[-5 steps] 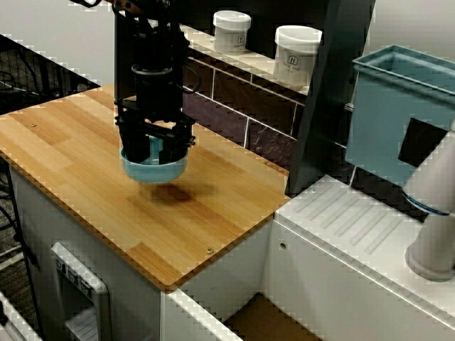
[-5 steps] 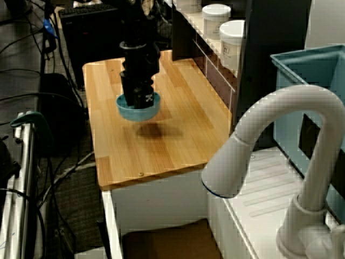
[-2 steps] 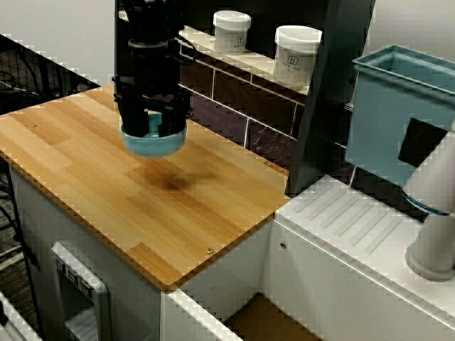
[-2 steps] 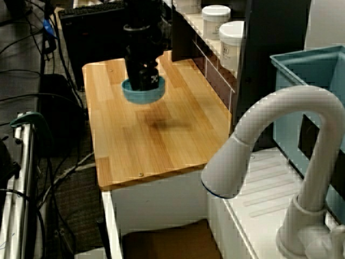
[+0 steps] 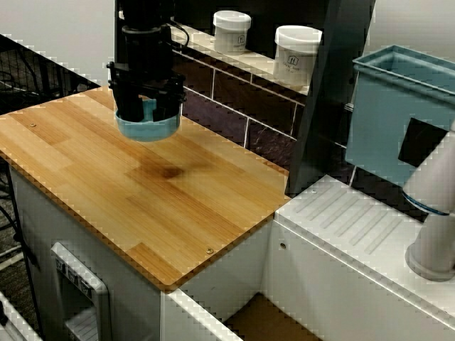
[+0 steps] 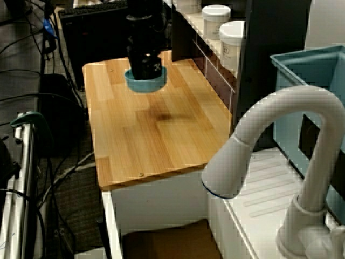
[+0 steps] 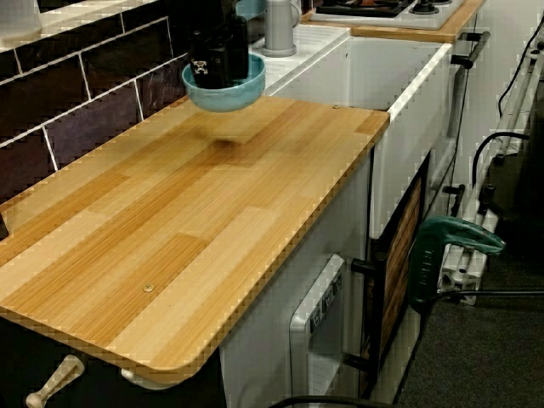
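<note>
Right now I see my gripper in the upper left of the frame, jaws spread open inside 1 blue bowl. It hangs clear above the wooden counter, over its own shadow. 2 white jars sit on the shelf behind.

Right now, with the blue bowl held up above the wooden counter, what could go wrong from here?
1. The black tool holds the light blue round bowl clear of the wooden countertop, apparently by fingers pressing outward on its inside; a slip could drop it onto the wood.
2. The arm stands close to the dark tiled wall and to the nearer white lidded jar on the shelf; a sideways swing might knock them.
</note>
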Controlling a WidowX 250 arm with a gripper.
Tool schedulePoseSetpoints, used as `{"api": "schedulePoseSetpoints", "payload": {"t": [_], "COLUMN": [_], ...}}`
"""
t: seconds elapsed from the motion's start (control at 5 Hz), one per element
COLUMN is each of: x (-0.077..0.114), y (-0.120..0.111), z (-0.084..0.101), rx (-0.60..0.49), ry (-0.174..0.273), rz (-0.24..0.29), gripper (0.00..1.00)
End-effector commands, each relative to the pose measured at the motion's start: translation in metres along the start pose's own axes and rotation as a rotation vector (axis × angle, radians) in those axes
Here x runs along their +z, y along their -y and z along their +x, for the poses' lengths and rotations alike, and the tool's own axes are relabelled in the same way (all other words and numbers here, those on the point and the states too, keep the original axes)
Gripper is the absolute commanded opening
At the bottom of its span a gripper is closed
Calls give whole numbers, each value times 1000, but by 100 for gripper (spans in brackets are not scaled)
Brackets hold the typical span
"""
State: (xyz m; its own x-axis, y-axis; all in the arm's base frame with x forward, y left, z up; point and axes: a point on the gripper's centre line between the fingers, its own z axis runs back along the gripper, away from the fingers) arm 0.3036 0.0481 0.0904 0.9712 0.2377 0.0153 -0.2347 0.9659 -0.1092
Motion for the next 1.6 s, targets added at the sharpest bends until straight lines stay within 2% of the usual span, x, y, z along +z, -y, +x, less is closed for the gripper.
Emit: {"api": "schedulePoseSetpoints", "payload": {"t": [0.0, 0.6, 1.0, 1.2, 1.4], "x": [21, 15, 18, 13, 17], "y": [-26, -46, -58, -62, -68], "z": [1, -7, -1, 3, 7], "rx": [13, 29, 54, 65, 79], "ry": [51, 53, 59, 51, 68], "rz": [-1, 2, -6, 3, 5], "gripper": [100, 100, 100, 100, 100]}}
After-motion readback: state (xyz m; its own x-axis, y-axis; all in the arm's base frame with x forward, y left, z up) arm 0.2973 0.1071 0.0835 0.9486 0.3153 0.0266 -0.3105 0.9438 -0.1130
